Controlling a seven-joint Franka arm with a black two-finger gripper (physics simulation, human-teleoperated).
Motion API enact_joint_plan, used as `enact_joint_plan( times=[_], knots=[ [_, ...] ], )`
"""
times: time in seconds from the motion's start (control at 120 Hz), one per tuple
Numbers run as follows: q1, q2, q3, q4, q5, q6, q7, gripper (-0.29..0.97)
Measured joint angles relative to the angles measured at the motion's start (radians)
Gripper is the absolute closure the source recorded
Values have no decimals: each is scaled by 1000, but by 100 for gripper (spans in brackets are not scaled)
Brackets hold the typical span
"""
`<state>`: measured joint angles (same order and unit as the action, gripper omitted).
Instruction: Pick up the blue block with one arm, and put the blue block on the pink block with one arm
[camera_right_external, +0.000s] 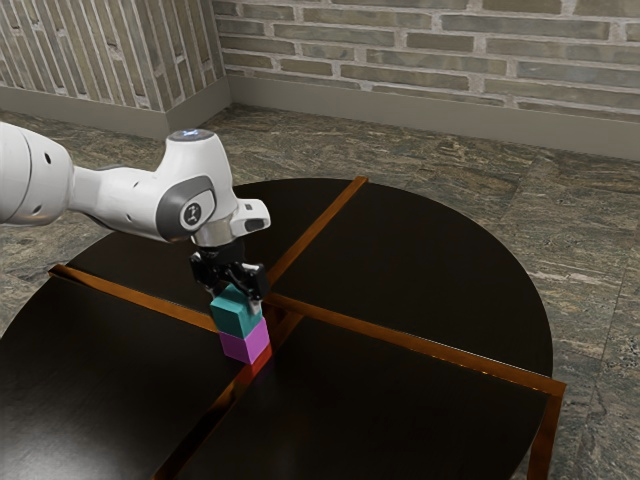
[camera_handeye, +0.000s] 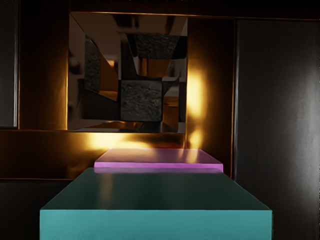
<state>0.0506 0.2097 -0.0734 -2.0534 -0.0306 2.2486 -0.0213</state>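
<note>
Closest to the hand, the gripper (camera_right_external: 236, 284) has its jaws narrow, with one finger at each side of the upper part of the blue block (camera_right_external: 237, 314), so we judge that it holds the block between them. The block looks more teal than blue in this light, but it is the only candidate. In the wrist view it lies large just under the hand, level and not tilted. Directly below it is the pink block (camera_right_external: 246, 345). In the exterior view the two faces meet with no gap that we can make out, and the blue block sits nearly square on the pink one, perhaps a little shifted toward the exterior view's left. In the wrist view a strip of the pink top shows beyond the far edge of the blue block. This could come from such a small offset or from the slant of the camera; we cannot tell which. In our judgement the picking is done and the placing is almost done. What is left is to open the jaws and to lift the hand straight up without dragging the block. Both blocks stand near the middle of the table (camera_right_external: 430, 270), just beside the crossing of its wooden strips (camera_right_external: 400, 342). The arm (camera_right_external: 120, 200) reaches in from the exterior view's left. Farther away are the stone floor (camera_right_external: 570, 200) and the brick wall (camera_right_external: 450, 50).
</note>
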Motion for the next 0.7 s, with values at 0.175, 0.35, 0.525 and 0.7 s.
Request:
enact_joint_plan(
  times=[0.175,0.35,0.525,0.7],
  knots=[
    [0,0,0,2,0,0,3,3],
    [-1,-46,-8,5,-1,-7,5,1],
    [-14,-261,-10,103,1,-174,-3,1],
    [10,-379,86,181,10,-398,-19,0]
  ],
)
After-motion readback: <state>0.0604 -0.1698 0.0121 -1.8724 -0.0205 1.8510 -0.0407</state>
